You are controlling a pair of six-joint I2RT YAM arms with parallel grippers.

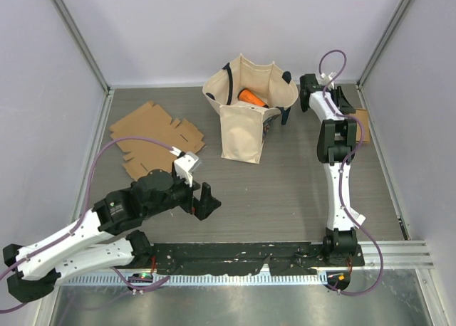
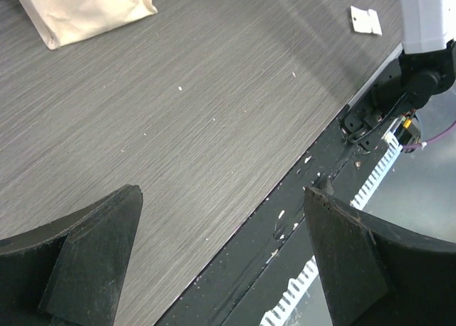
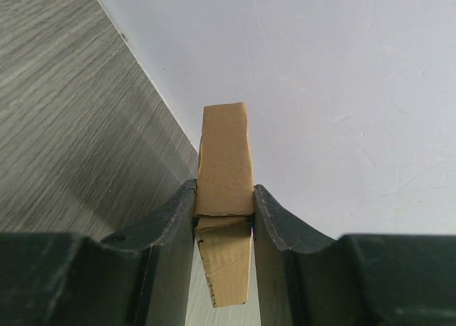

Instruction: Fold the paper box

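The paper box (image 3: pixel 225 159) is a narrow brown cardboard piece standing between the fingers of my right gripper (image 3: pixel 224 199), which is shut on it beside the pale right wall. From above, that gripper (image 1: pixel 350 106) is at the table's far right, with a corner of the box (image 1: pixel 360 118) showing next to it. Flat cardboard blanks (image 1: pixel 152 137) lie at the far left. My left gripper (image 1: pixel 201 198) hovers open over the near middle of the table; in its wrist view the left gripper (image 2: pixel 222 192) has nothing between its fingers.
A beige tote bag (image 1: pixel 246 109) with an orange object (image 1: pixel 251 97) inside stands at the back centre, and its bottom corner is the bag (image 2: pixel 85 9) in the left wrist view. A black rail (image 1: pixel 249 255) runs along the near edge. Walls close in on three sides.
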